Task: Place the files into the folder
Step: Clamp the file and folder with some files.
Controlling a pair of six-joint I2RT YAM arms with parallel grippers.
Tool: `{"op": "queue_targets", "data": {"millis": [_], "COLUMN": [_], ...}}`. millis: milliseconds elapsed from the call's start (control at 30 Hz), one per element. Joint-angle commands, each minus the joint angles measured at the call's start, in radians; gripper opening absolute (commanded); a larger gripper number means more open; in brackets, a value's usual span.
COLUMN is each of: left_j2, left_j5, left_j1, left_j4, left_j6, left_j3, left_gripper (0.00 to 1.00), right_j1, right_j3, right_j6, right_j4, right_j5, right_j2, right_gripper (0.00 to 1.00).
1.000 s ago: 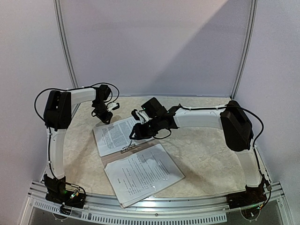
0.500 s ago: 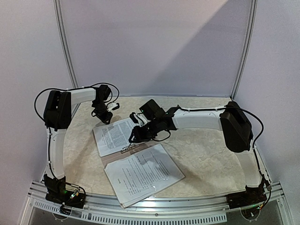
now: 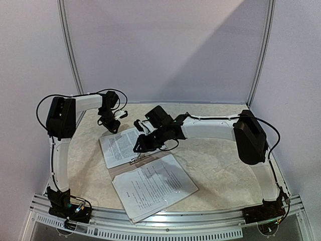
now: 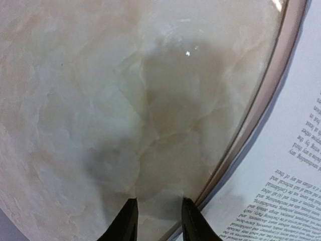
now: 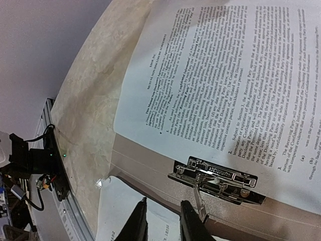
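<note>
Right gripper point(image 5: 164, 203) hovers at the clip point(image 5: 216, 179) of the folder point(image 5: 145, 160).
Jaws slightly parted, gripping nothing; clip just ahead, files point(image 5: 225, 75) beyond.

two files point(image 3: 119, 145) point(image 3: 153, 186), one folder point(image 5: 150, 160), one clip point(image 5: 218, 179)

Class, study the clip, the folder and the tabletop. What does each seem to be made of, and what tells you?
The clip: metal, most likely, polished silver with bright glints. The folder: probably card, matt brownish-tan, flat and thin. The tabletop: glossy, cream with marble-like veining and a light reflection; stone or printed laminate, I cannot tell.
</note>
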Motion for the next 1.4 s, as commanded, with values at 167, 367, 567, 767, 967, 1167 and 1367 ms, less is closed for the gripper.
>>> {"op": "queue_targets", "data": {"millis": [167, 367, 567, 767, 967, 1167, 1367], "left_j2": [-0.036, -0.036, -0.037, -0.035, -0.034, -0.038, -0.039], "left_j5": [0.022, 0.025, 0.030, 0.031, 0.034, 0.038, 0.044], "left_j1": [-0.007, -0.005, -0.006, -0.005, -0.005, -0.005, -0.005], "left_j4": [-0.019, -0.019, -0.019, -0.023, -0.024, -0.024, -0.031], "left_j6": [0.007, 0.005, 0.004, 0.002, 0.003, 0.002, 0.001], "left_j3": [-0.024, -0.025, -0.027, -0.026, -0.034, -0.038, -0.039], "left_gripper": [0.33, 0.32, 0.32, 0.32, 0.32, 0.32, 0.32], "right_j1": [0.012, 0.011, 0.012, 0.012, 0.014, 0.016, 0.035], "right_j3": [0.017, -0.017, -0.056, -0.048, -0.028, -0.020, 0.016], "right_j6": [-0.030, -0.012, 0.029, 0.059, 0.065, 0.074, 0.074], "right_j4": [-0.044, -0.027, -0.008, -0.003, 0.020, 0.033, 0.039], "right_j5": [0.080, 0.154, 0.188, 0.133, 0.089, 0.066, 0.050], "right_j2": [-0.036, -0.071, -0.073, -0.002, 0.014, 0.029, 0.044], "right_gripper": [0.32, 0.42, 0.46, 0.37, 0.30, 0.25, 0.23]}}
